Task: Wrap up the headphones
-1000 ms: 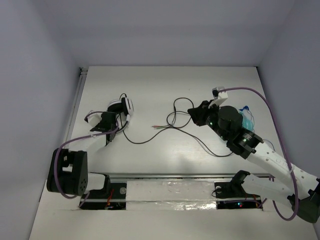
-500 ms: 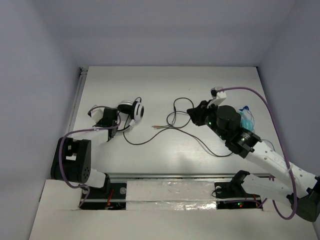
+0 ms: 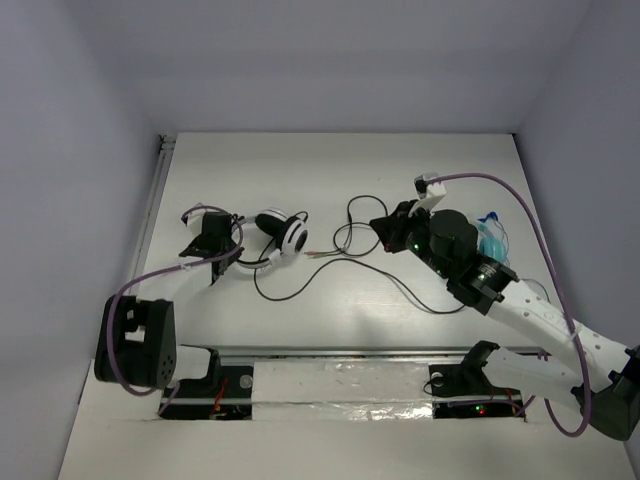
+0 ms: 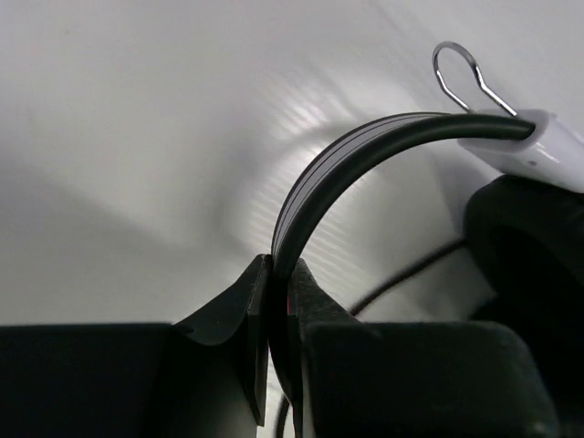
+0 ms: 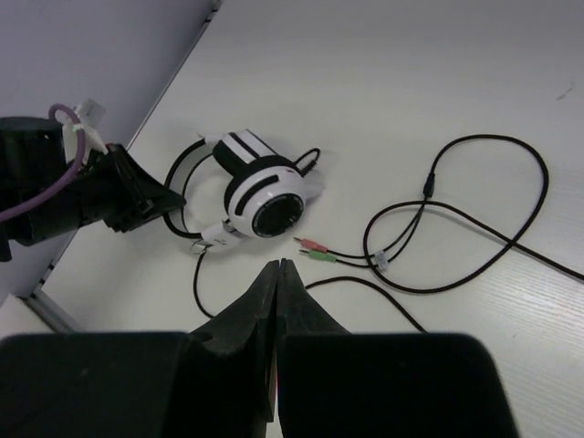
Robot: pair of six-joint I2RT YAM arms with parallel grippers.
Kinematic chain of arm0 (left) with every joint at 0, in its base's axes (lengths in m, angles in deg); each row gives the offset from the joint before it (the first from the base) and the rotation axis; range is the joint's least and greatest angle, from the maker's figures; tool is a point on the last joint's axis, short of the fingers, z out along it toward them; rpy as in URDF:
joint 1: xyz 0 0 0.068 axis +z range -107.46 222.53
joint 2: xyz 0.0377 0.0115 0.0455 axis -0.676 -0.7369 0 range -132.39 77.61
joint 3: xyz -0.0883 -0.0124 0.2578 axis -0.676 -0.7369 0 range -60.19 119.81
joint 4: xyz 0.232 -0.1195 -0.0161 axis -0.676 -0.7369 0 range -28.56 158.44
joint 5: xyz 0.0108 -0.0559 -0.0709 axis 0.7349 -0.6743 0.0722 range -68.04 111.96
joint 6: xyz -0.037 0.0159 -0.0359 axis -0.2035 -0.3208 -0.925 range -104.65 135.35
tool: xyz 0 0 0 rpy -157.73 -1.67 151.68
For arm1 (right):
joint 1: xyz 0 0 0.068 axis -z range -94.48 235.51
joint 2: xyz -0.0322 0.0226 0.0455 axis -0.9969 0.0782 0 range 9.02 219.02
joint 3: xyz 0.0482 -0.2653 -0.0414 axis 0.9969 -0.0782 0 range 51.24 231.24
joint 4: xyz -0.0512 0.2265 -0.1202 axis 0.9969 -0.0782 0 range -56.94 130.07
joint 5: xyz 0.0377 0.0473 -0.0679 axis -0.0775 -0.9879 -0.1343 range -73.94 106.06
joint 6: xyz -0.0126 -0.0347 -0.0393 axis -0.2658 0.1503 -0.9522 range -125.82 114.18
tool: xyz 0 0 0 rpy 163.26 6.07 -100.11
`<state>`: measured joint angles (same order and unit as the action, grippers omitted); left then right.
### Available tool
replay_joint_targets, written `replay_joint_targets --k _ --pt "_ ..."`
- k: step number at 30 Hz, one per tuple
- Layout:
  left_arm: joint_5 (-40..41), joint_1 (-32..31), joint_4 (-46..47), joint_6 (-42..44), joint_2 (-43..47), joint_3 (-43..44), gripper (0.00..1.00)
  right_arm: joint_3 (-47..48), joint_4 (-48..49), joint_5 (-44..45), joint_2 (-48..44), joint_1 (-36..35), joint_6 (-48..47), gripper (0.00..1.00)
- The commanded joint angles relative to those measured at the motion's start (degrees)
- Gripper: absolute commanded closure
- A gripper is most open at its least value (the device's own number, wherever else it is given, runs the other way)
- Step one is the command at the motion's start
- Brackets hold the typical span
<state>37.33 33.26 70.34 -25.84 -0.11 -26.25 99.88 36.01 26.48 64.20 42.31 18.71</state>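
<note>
The black-and-white headphones (image 3: pixel 285 236) lie on their side left of the table's middle, with one earcup face (image 5: pixel 274 210) turned up. My left gripper (image 3: pixel 236 256) is shut on the thin black headband (image 4: pixel 365 151), which is pinched between its fingertips (image 4: pixel 278 269). The long thin black cable (image 3: pixel 400 285) trails to the right in loose loops (image 5: pixel 484 228). It ends in pink and green plugs (image 5: pixel 315 248). My right gripper (image 3: pixel 383 232) hovers above those loops, shut with nothing in it (image 5: pixel 279 265). It is apart from the headphones.
A teal object (image 3: pixel 493 232) lies behind my right arm near the right wall. A metal rail (image 3: pixel 150 215) runs along the table's left edge. A foil-covered strip (image 3: pixel 340 375) lines the near edge between the arm bases. Walls close off three sides.
My left gripper has closed on the headband and dragged the headphones to the right. The right gripper has shut and has shifted slightly left.
</note>
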Motion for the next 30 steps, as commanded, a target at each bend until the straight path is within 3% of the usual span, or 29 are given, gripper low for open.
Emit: replay_joint_targets --k 1,5,10,16,17,20,30 --pt "-8.5 -0.2 -1.8 2.8 10.1 7.8 1.0 -0.7 5.5 -5.6 0.0 -0.2 -1.9 1.0" --pt "-13.2 -0.2 -12.8 7.7 13.7 17.3 1.0 -0.5 6.5 -11.8 1.3 -0.2 -2.7 0.98" --pt "-21.1 -0.2 -21.6 11.2 13.6 29.9 1.0 -1.2 8.4 -14.9 1.8 -0.2 -2.8 0.81" --pt "-28.0 -0.2 -23.3 12.9 15.9 36.4 1.0 -3.4 13.3 -24.8 2.2 4.4 -0.8 0.57" --pt "-28.8 -0.2 -24.1 13.1 15.8 37.1 1.0 -4.0 14.2 -25.8 2.9 5.0 -0.2 0.48" --pt "-30.7 -0.2 -25.4 14.4 15.7 39.5 1.0 -5.2 20.7 -26.9 7.8 5.0 2.7 0.37" --pt "-39.8 -0.2 -22.5 14.4 19.3 42.1 1.0 -4.3 45.2 -28.5 27.9 5.0 5.3 0.2"
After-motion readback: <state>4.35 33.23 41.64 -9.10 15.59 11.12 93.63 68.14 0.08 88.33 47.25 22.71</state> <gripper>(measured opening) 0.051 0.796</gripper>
